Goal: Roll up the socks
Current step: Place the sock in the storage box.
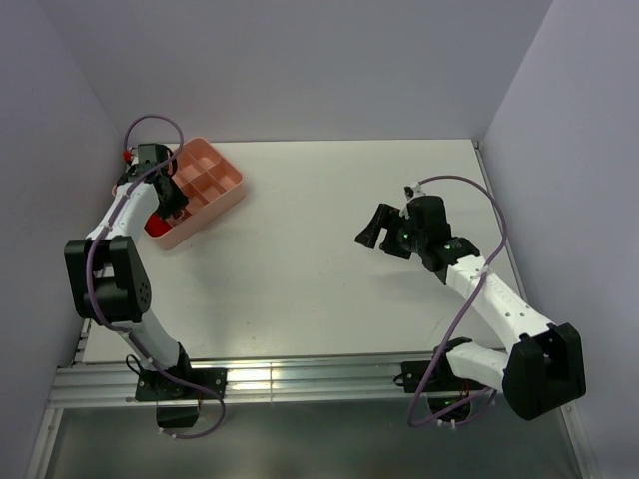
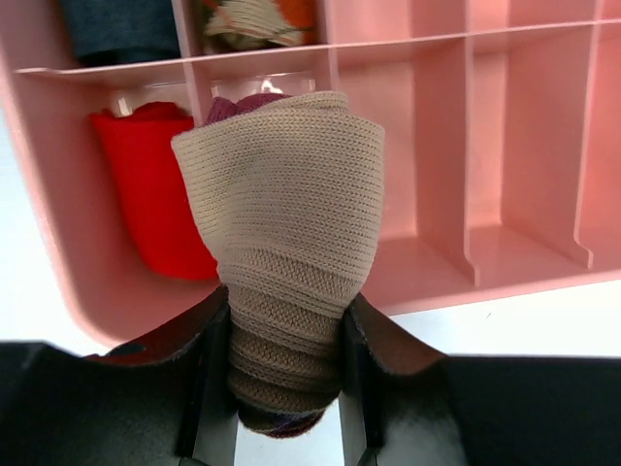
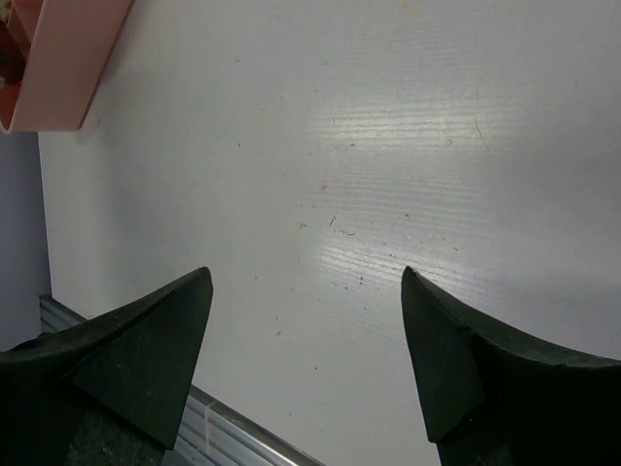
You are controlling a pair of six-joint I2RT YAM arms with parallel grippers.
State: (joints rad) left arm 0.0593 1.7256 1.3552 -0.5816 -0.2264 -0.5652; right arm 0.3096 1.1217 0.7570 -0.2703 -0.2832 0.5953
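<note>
My left wrist camera shows what the top one cannot: my left end effector is clamped on the tan sock, one dark pad pressing each side of its lower half. The sock is wound into a fat upright roll of ribbed knit, wider at the top, with a bit of dark red peeping out at both ends. Just ahead of it lies the tray, smooth pink plastic split by thin walls into boxy compartments. The roll's top stands in front of the compartment right of the red bundle; I cannot tell whether it touches the tray.

From above, this end effector is only a dark shape over the tray's near left end, and the sock is hidden.

I count four fabric pieces: the tan sock in my grip, the red bundle ahead and to the left, a dark bundle farther ahead on the left, and the argyle sock, orange and tan, in the compartment beside that.

My right end effector has its two black wedge fingers wide apart, holding nothing, over bare white worktop, well apart from the tray.
</note>
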